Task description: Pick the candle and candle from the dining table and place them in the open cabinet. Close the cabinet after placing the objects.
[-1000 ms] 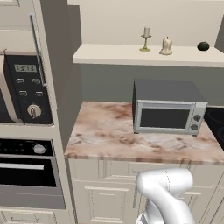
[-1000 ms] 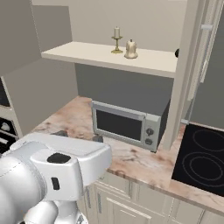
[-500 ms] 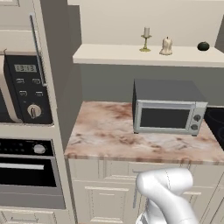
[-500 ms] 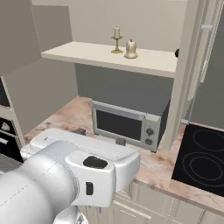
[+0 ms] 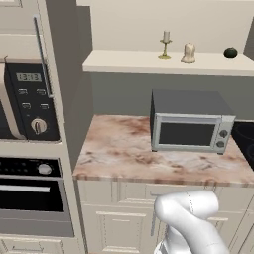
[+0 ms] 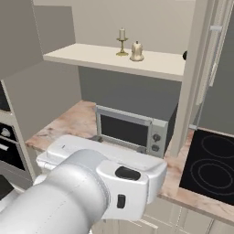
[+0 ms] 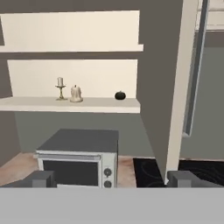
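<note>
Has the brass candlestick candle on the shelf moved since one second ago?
No. The brass candlestick candle stands at the same spot on the shelf, just left of the stubby candle, above the toaster oven.

In the right base view the arm (image 6: 87, 192) is blocking the lower left, from about 6 to 9 o'clock, hiding part of the counter (image 6: 68, 121) and the toaster oven's (image 6: 130, 130) bottom edge. The cabinet door (image 7: 186, 65) is running off the hand view at 12 o'clock. The small dark object (image 5: 230, 52) on the shelf (image 5: 149, 62) is looking too small to identify, possibly a fruit. The cooktop (image 5: 245, 139) is being cut off at 3 o'clock.
</note>
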Controlling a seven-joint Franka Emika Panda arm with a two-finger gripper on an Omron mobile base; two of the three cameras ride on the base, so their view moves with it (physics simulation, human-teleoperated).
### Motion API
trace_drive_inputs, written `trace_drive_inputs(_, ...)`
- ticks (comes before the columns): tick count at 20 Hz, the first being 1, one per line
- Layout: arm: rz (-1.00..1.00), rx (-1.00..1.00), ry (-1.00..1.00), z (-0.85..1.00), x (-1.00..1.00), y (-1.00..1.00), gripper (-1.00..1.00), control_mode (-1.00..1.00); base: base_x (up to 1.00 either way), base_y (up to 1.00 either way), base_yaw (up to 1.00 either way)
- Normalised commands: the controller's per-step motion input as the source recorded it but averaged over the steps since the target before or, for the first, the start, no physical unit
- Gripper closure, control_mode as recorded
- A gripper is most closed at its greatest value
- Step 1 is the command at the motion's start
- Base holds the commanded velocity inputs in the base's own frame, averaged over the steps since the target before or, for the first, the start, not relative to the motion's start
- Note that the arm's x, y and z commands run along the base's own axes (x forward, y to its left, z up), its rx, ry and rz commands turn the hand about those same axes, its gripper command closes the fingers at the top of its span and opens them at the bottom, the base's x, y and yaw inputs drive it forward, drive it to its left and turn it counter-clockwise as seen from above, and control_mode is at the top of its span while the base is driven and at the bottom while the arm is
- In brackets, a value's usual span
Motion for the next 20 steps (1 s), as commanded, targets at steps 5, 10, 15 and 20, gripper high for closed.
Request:
trace_drive_inputs(5,0.04,0.00,0.00,-0.36,0.00,0.00,-1.00,-1.00,0.00,0.00,0.00)
trace_drive_inputs(10,0.05,0.04,-0.04,-0.29,0.00,-0.04,-1.00,-1.00,0.00,0.00,0.00)
trace_drive_inputs(15,0.01,0.19,-0.10,0.02,0.00,-0.25,-1.00,-1.00,0.00,0.00,0.00)
trace_drive_inputs(20,0.08,0.26,-0.04,0.14,0.01,-0.41,-1.00,-1.00,0.00,0.00,0.00)
